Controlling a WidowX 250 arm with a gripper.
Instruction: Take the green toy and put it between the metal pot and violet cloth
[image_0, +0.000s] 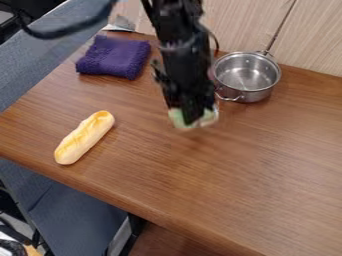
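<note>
The gripper (192, 119) had the green toy (176, 118) pinched, and the gap between saucepan (255, 94) and violet cloth (115, 57) basically lay behind it.

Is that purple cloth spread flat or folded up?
Folded: the purple cloth sits as a compact, thick pad on the wooden table, its edges neatly squared rather than spread out.

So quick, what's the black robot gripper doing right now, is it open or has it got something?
Black two-finger gripper: closed, holding the pale green toy over the brown wooden table.
</note>
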